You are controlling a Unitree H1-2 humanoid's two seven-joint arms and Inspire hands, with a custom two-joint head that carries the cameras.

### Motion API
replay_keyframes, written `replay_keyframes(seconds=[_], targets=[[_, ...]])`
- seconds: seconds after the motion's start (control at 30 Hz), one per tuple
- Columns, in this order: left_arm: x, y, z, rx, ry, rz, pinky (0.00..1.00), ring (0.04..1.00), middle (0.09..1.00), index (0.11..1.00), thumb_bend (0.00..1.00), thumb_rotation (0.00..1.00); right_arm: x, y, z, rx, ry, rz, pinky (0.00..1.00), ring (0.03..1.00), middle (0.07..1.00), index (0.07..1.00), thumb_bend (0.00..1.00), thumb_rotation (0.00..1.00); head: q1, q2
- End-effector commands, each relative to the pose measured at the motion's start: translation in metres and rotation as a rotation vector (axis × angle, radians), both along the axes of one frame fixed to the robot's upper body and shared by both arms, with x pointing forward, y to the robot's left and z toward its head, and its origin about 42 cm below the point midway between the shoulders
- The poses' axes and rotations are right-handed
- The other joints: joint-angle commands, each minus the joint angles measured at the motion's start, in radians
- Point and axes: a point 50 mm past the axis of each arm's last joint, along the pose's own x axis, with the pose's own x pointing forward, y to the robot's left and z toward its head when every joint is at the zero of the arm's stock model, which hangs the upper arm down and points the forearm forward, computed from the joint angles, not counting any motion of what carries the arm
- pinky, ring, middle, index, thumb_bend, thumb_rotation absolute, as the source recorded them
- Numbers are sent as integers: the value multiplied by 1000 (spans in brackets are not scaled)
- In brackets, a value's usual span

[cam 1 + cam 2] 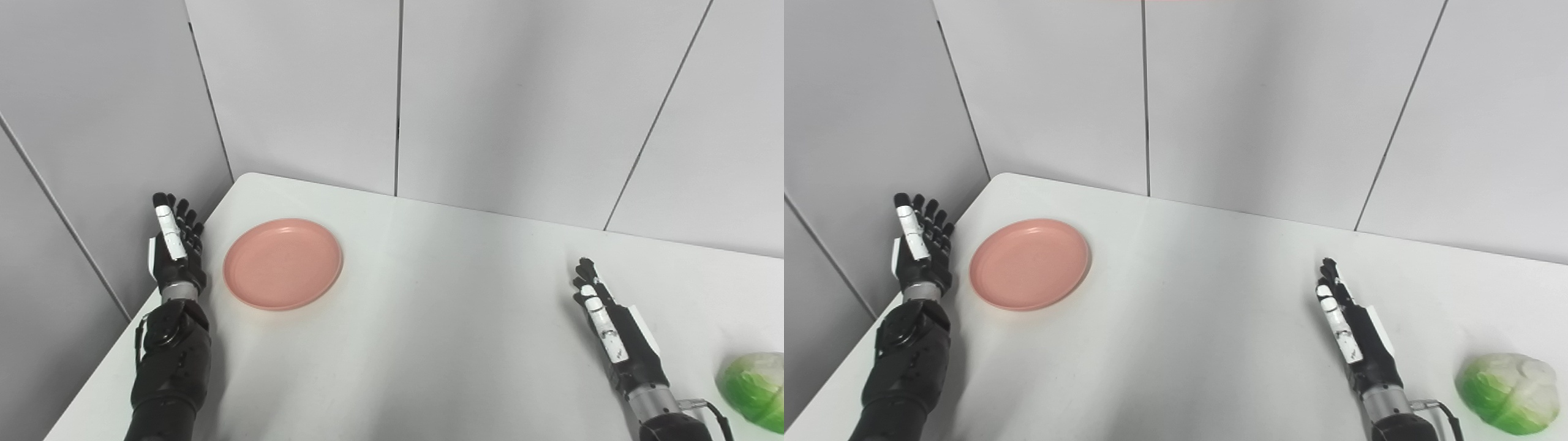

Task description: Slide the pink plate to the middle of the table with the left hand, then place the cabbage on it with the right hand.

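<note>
Setting: a white table (429, 343) pushed into a corner of pale grey wall panels (502, 98), its far left corner rounded.

Item, nearest: cabbage (1507, 393), green and whitish, lying on the table at its near right edge. It sits just beyond the wrist side of the right hand, behind the fingertips rather than ahead of them, and touches nothing. Judged untouched; its step comes second.

Item: right hand (1350, 321), arm entering from the bottom right. Fingers straight and extended, pointing away toward the far wall, close together side by side, clasped on nothing. Whether it rests on the table or hovers just above cannot be told. Judged to be parked, waiting, since the plate must move first.

Item: left hand (174, 245), arm entering from the bottom left along the table's left edge. Fingers upright and slightly spread, palm turned toward the plate, holding nothing. Judged posed as a flat pusher, on the plate's outer side so that a sweep inward would drive the plate toward the centre.

Item, farthest: pink plate (283, 263), round, shallow, empty, flat on the table near the left edge. It lies just beside the left fingers on their palm side, a narrow gap showing, no contact visible. Well apart from the right fingertips, across the bare middle of the table. Sliding step judged not yet begun.
</note>
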Motion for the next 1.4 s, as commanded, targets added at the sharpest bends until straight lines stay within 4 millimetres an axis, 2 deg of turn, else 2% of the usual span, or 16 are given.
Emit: replay_keyframes(seconds=[0.0,0.23,0.63,0.87,1.03,1.37], targets=[[4,-4,-3,-6,25,-17,1000,1000,1000,1000,917,1000,-2,-7,-5,-10,45,-23,996,984,998,1000,436,996,-10,-1],[6,-17,-1,11,30,-42,992,990,987,1000,929,1000,-1,-6,-4,-6,45,-16,993,982,998,1000,439,1000,-20,3],[9,-44,5,54,13,-151,1000,1000,997,994,884,1000,-2,-2,-2,-13,39,-20,983,972,989,998,441,990,-42,9],[9,-58,8,47,2,-176,995,1000,994,1000,874,1000,-2,0,-2,-24,52,-31,965,960,976,986,486,969,-53,13],[8,-63,11,50,-6,-187,977,986,983,995,861,1000,-2,-1,-3,-28,53,-24,967,966,984,995,476,982,-63,14],[6,-76,19,90,2,-244,951,967,972,990,859,1000,-4,1,-4,-28,48,-31,960,952,969,981,503,944,-78,19]])
